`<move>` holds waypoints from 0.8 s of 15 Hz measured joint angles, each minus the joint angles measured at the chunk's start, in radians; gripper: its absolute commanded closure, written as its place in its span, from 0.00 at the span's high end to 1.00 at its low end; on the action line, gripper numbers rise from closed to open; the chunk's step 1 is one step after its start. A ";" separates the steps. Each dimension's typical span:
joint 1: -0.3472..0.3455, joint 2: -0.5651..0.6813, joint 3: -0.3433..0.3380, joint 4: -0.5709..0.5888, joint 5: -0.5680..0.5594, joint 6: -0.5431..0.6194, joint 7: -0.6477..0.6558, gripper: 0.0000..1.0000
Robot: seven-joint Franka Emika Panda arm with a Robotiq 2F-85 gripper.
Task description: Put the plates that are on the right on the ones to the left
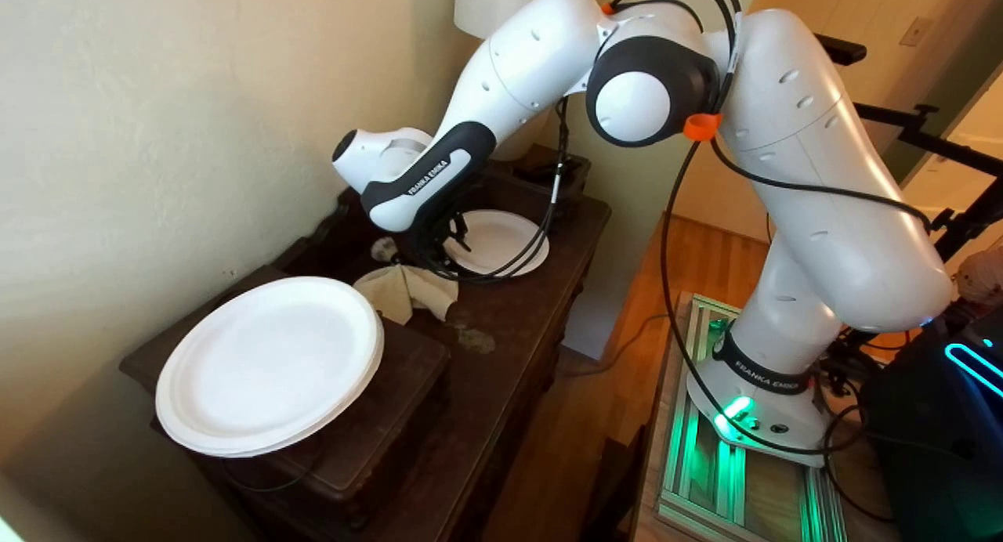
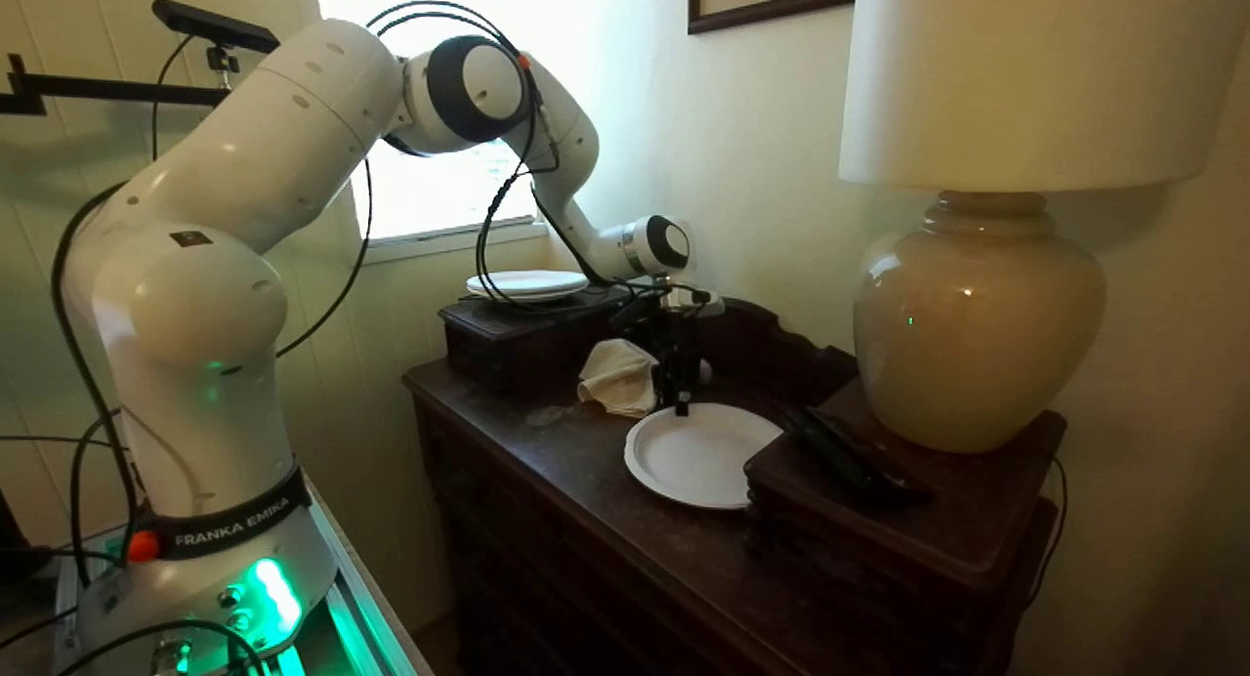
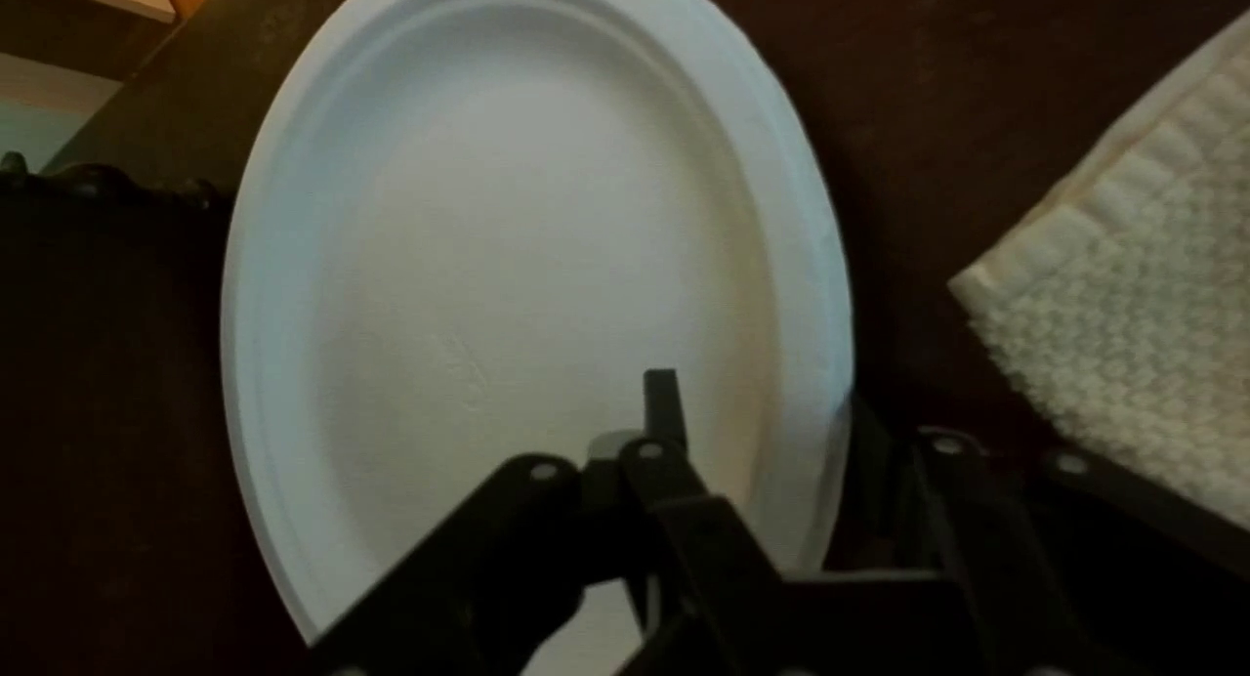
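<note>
Jaws spread astride the rim of the plate (image 3: 527,266), near the front edge of the bench (image 2: 586,461); best pinched low and lifted level toward the back-corner stack (image 1: 270,362).

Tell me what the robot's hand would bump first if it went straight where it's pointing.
Probably the white paper plate: the hand points down, one finger over the plate, the other just outside its rim, above the wooden dresser. How close they are, I can't tell.
</note>
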 measured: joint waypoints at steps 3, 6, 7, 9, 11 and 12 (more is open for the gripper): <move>0.010 0.004 0.001 0.013 -0.004 -0.019 0.000 0.29; 0.016 0.004 0.001 0.018 -0.013 -0.035 0.000 0.13; 0.018 0.004 0.001 0.018 -0.015 -0.042 0.000 0.06; 0.024 0.002 0.001 0.018 -0.022 -0.057 0.002 0.04; 0.028 -0.003 0.001 0.018 -0.035 -0.069 0.003 0.05; 0.031 -0.007 0.001 0.018 -0.043 -0.075 0.003 0.05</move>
